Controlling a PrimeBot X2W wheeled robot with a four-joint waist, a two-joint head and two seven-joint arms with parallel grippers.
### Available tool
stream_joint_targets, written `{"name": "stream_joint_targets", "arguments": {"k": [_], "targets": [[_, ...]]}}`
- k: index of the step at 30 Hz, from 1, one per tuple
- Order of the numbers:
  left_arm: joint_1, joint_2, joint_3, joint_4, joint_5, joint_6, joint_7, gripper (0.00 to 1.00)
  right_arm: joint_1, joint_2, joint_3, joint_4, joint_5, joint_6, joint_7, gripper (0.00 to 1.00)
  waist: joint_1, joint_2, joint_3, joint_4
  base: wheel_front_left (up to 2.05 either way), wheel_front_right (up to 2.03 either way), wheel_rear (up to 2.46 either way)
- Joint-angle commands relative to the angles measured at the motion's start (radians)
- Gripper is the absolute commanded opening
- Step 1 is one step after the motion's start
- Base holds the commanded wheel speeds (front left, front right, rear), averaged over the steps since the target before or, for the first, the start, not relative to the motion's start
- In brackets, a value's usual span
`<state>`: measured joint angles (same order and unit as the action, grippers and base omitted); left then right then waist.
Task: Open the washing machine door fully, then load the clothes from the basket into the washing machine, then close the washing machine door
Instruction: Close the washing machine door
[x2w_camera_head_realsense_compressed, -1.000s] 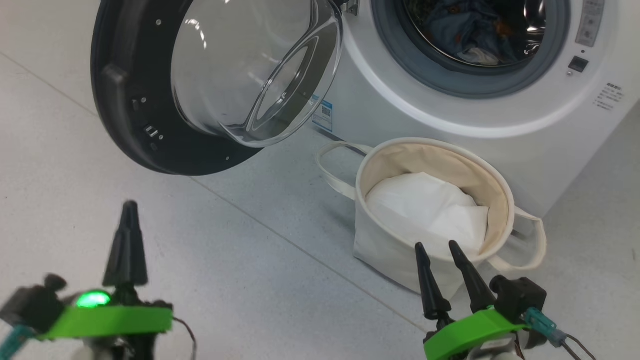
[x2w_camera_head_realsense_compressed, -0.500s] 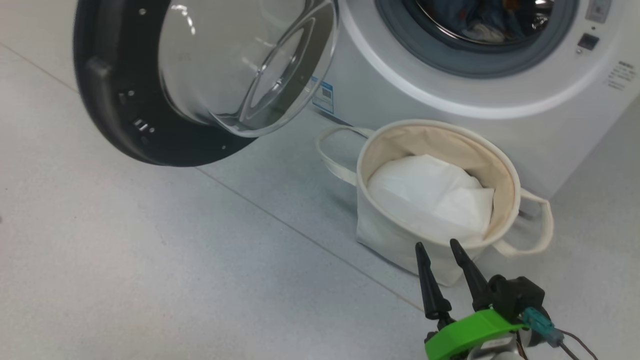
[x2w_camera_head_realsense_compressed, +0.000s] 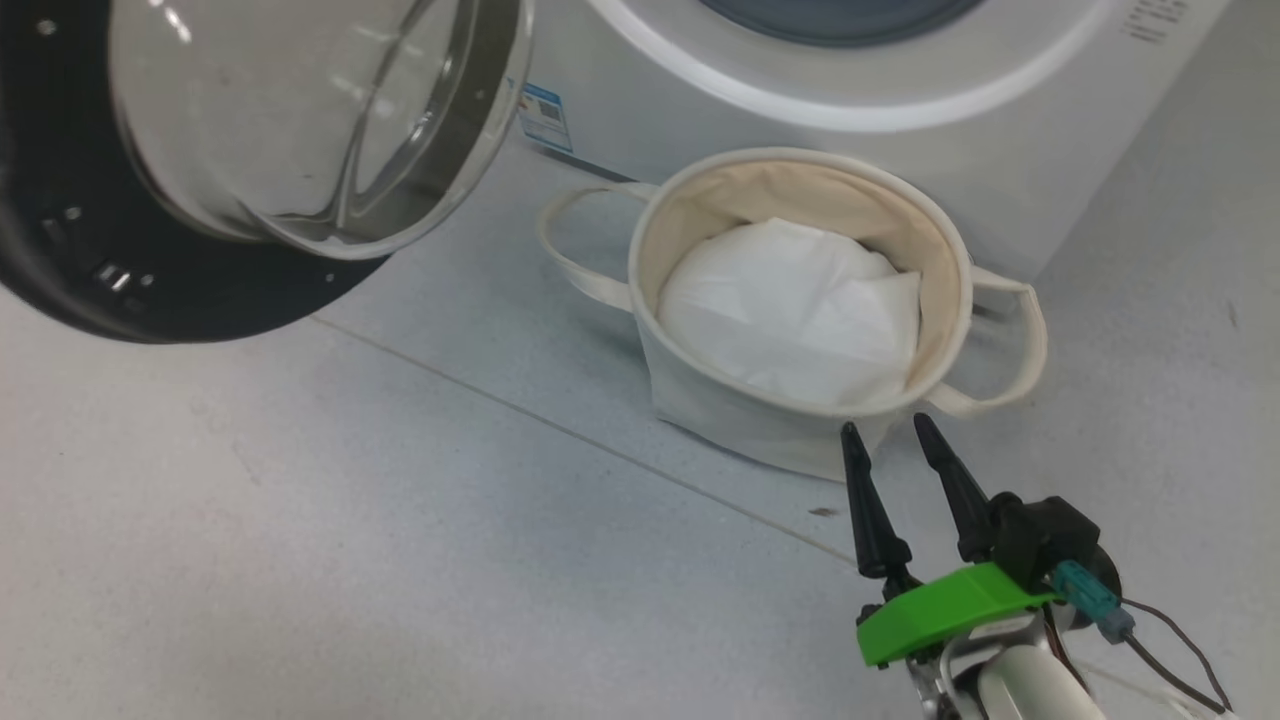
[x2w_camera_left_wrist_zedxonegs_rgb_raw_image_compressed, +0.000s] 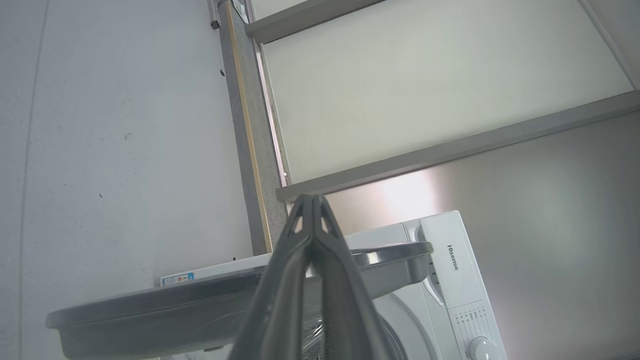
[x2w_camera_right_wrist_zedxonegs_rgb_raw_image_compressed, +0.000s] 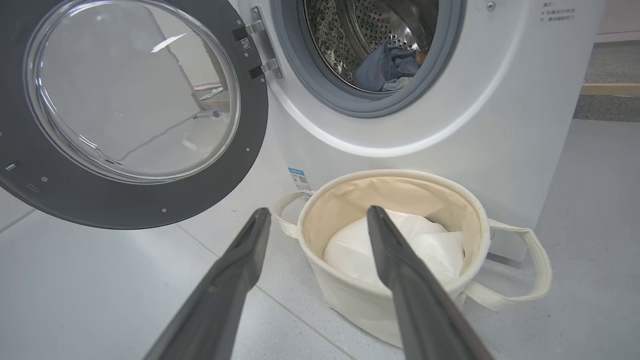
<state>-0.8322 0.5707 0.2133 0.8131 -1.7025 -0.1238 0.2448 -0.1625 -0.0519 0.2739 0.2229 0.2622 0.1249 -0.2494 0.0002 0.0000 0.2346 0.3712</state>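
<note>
The washing machine (x2w_camera_right_wrist_zedxonegs_rgb_raw_image_compressed: 500, 125) stands with its drum open, and blue clothes (x2w_camera_right_wrist_zedxonegs_rgb_raw_image_compressed: 387, 67) lie inside it. The washing machine door (x2w_camera_right_wrist_zedxonegs_rgb_raw_image_compressed: 150, 200), black-rimmed with a clear glass bowl, hangs swung wide to the left (x2w_camera_head_realsense_compressed: 60, 250). The cream basket (x2w_camera_head_realsense_compressed: 800, 410) sits on the floor in front of the machine and holds a white padding sheet (x2w_camera_head_realsense_compressed: 790, 310). My right gripper (x2w_camera_head_realsense_compressed: 885, 425) hovers just before the basket's near rim, open with nothing between its fingers (x2w_camera_right_wrist_zedxonegs_rgb_raw_image_compressed: 318, 212). My left gripper (x2w_camera_left_wrist_zedxonegs_rgb_raw_image_compressed: 312, 197) is raised, shut on nothing, pointing over the door's edge (x2w_camera_left_wrist_zedxonegs_rgb_raw_image_compressed: 150, 310) toward the machine's top (x2w_camera_left_wrist_zedxonegs_rgb_raw_image_compressed: 450, 260).
Grey floor tiles (x2w_camera_head_realsense_compressed: 350, 520) spread out to the left of and in front of the basket. The basket's loop handles (x2w_camera_head_realsense_compressed: 1010, 350) stick out on both sides. A wall with grey rails (x2w_camera_left_wrist_zedxonegs_rgb_raw_image_compressed: 450, 145) rises behind the machine.
The head view has tilted down and shifted, so the drum has slid out of its top. My left gripper has left that view. My right gripper stays by the basket.
</note>
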Motion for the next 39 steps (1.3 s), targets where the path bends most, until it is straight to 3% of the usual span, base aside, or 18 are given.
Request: {"name": "stream_joint_targets", "arguments": {"k": [1, 19, 25, 33, 39], "targets": [[-0.041, 0.085, 0.034, -0.021, 0.007, -0.007, 0.008, 0.0, -0.03, 0.002, 0.023, -0.027, -0.01, 0.006, -0.012, 1.0, -0.0002, 0.0, 0.023, -0.023, 0.0, 0.0, 0.0], [-0.094, 0.071, 0.042, 0.065, 0.04, -0.007, 0.09, 0.0, -0.047, 0.002, -0.002, -0.029, -0.038, 0.006, -0.012, 1.0, -0.0002, 0.0, 0.076, -0.102, 0.0, 0.0, 0.0], [-0.074, 0.053, 0.033, 0.056, 0.024, -0.007, 0.204, 0.0, -0.043, 0.002, -0.003, -0.031, -0.033, 0.006, -0.012, 1.0, -0.0002, 0.0, 0.068, -0.11, 0.0, 0.0, 0.0], [-0.014, -0.003, -0.012, 0.002, -0.005, -0.007, 0.439, 0.0, -0.021, 0.002, -0.002, -0.016, -0.009, 0.006, -0.012, 1.0, -0.0002, 0.0, 0.018, -0.094, 0.0, 0.0, 0.0], [0.015, -0.061, -0.072, -0.048, 0.022, -0.007, 0.519, 0.0, 0.0, 0.002, 0.002, 0.008, 0.014, 0.006, -0.012, 1.0, -0.0002, 0.0, -0.032, -0.07, 0.0, 0.0, 0.0]]}}
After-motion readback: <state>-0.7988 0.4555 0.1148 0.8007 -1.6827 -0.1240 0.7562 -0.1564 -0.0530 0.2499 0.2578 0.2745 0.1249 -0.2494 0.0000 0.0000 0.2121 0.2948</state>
